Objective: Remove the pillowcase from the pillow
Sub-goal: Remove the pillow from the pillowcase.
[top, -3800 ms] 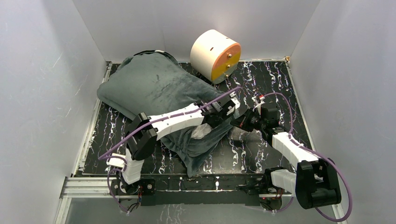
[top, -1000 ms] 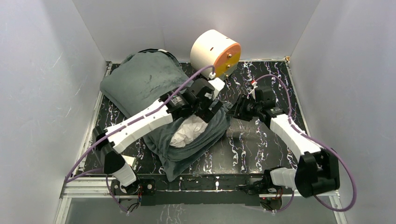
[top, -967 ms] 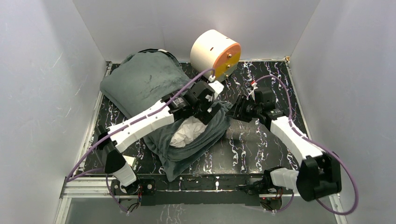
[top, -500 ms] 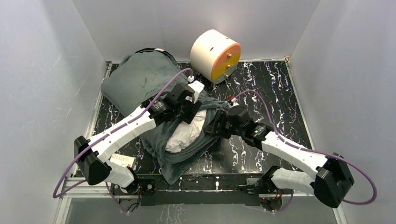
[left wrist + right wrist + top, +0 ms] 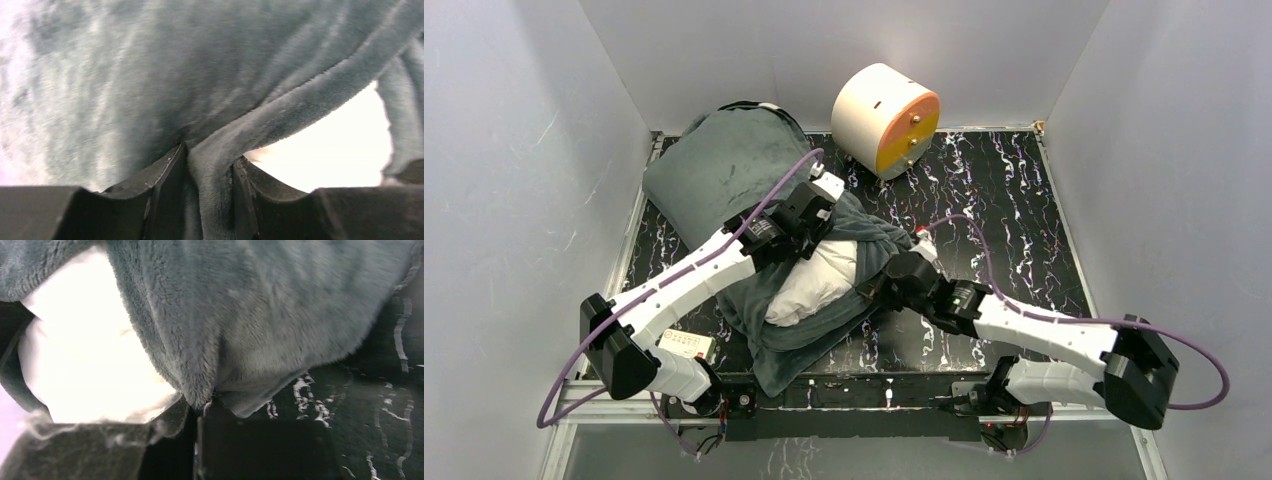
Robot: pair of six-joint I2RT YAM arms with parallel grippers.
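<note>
The pillowcase [image 5: 724,175], dark grey plush side up, lies bunched over the left half of the table. The white pillow [image 5: 809,285] bulges out of its open end toward the near side. My left gripper [image 5: 809,238] is at the far edge of that opening, closing on a fold of the pillowcase [image 5: 210,195], with the pillow [image 5: 325,145] showing to the right. My right gripper [image 5: 876,288] is at the opening's right edge, its jaws nearly together and pinching the hem of the pillowcase [image 5: 200,390]; the pillow [image 5: 85,355] shows bright to its left.
A cream-and-orange cylinder [image 5: 886,118] stands at the back centre. The black marbled table [image 5: 1014,200] is bounded by white walls on three sides. A small white card [image 5: 686,345] lies by the left arm's base.
The right gripper has closed, and the left is closing, on the pillowcase's open edge. The left arm drew back toward the left, the right arm swung in from the right, and more white pillow shows.
</note>
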